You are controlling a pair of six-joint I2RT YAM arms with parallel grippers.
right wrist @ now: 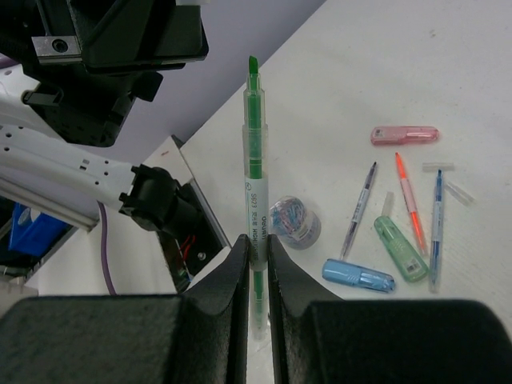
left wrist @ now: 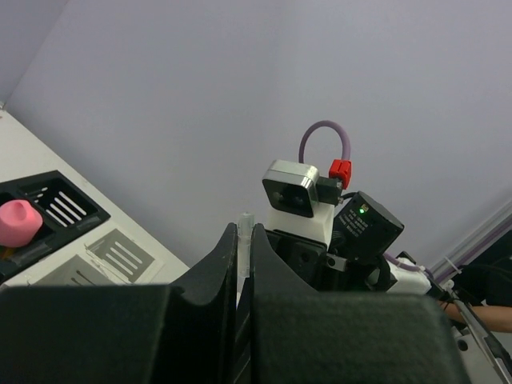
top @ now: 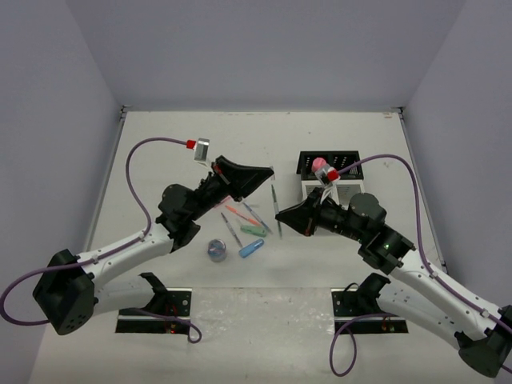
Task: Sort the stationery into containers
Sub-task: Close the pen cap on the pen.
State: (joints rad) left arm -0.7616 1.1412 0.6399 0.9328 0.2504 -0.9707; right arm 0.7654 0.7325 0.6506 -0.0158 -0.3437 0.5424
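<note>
Four pens (right wrist: 358, 210), three capsule pieces (right wrist: 358, 275), one green highlighter (right wrist: 252, 160), one roll (right wrist: 293, 222), two boxes (top: 349, 162)

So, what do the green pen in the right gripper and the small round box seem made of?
The green pen: clear glossy plastic, it seems; the green core shows through the barrel. The round box: probably transparent plastic too; coloured shapes show through it.

The left arm (top: 120, 252) and right arm (top: 432, 284) are built of white link shells and black joint housings. A purple cable (top: 140, 172) is run to a red plug (top: 192, 145) beside a silver wrist camera (top: 202, 148). The left tool (top: 268, 173) and right tool (top: 279, 214) are black, with two curved fingers each. A green light (top: 390, 246) is lit at lower right.
</note>
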